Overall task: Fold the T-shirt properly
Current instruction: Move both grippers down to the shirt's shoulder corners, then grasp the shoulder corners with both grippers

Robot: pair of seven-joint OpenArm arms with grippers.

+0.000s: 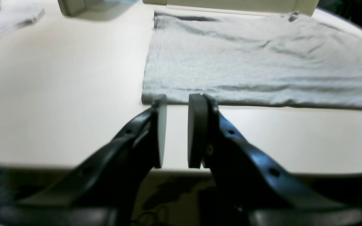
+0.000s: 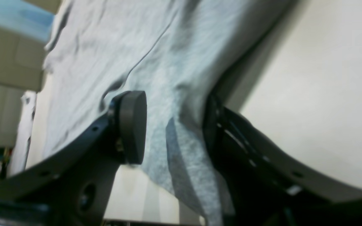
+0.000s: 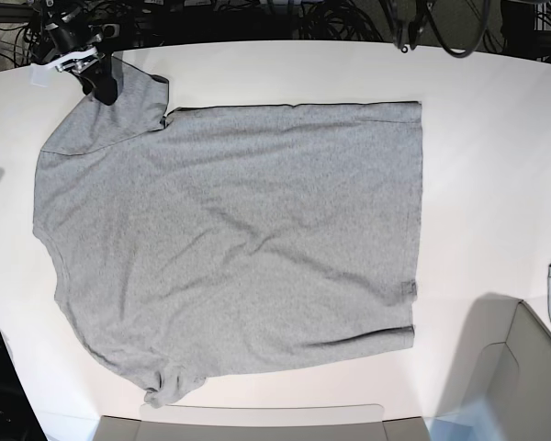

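Grey T-shirt (image 3: 230,239) flat, sleeve between right jaws, left jaws beside hem.

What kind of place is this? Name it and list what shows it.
Probably a robotics lab bench, not a home: a bare white round-edged table, tangled black cables behind it, and a heather-grey cotton T-shirt laid flat between two black grippers.

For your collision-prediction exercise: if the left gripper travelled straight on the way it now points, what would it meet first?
Most likely the near hem corner of the T-shirt, just ahead of the open left gripper; depth is uncertain.
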